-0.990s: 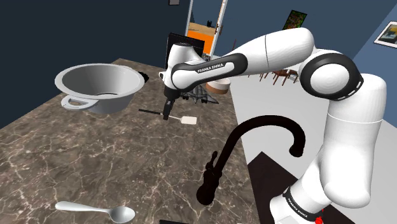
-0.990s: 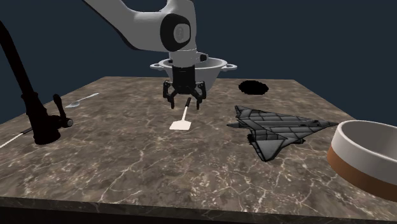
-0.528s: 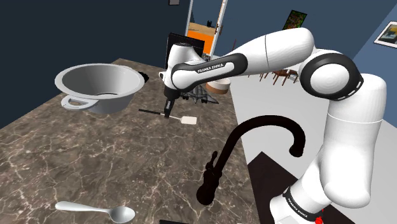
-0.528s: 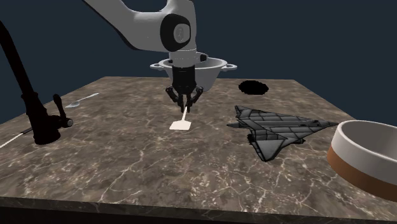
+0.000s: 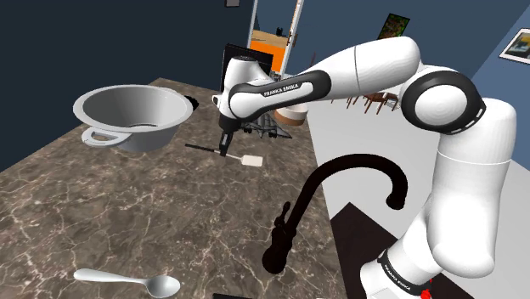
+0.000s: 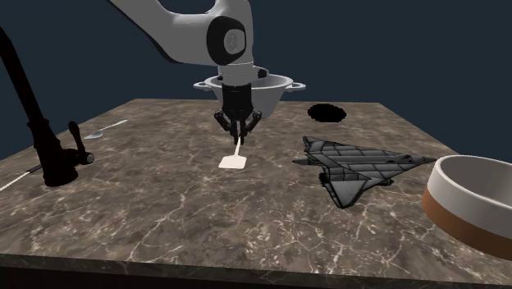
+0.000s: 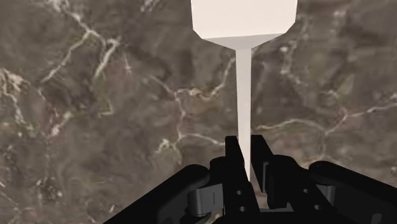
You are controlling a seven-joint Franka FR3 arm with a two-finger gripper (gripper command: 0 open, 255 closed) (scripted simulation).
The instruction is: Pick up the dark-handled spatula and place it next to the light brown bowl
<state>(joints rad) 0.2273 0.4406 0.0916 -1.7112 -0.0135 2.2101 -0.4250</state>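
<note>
Brown marbled stone with pale veins makes up the countertop (image 6: 164, 205) I'm working over, against a flat dark-blue backdrop. Reading the second exterior view left to right, a black gooseneck faucet (image 6: 51, 139) stands at the left edge and a glossy grey spoon (image 6: 103, 130) lies far behind it. Next the gripper (image 6: 239, 138) hangs straight down, its fingers pinched onto the spatula (image 6: 234, 162). The wrist view shows them clasping the thin pale neck, with the flat, squarish cream blade pointing away from the hand. In the shoulder view the dark handle is a slim black rod on the fingers' other side. The blade sits on or barely above the stone; I can't tell which. Behind stands a two-handled grey metal pot (image 6: 271, 86), further right an angular dark-grey jet model (image 6: 349, 168), and at the right edge the bowl (image 6: 450, 215), white inside with a brown band. My worry is that the pinch is on a narrow, smooth neck, so the spatula could swivel or slip on the lift. The straight route to the bowl also crosses the jet, whose raised fins could catch a drooping blade.
</note>
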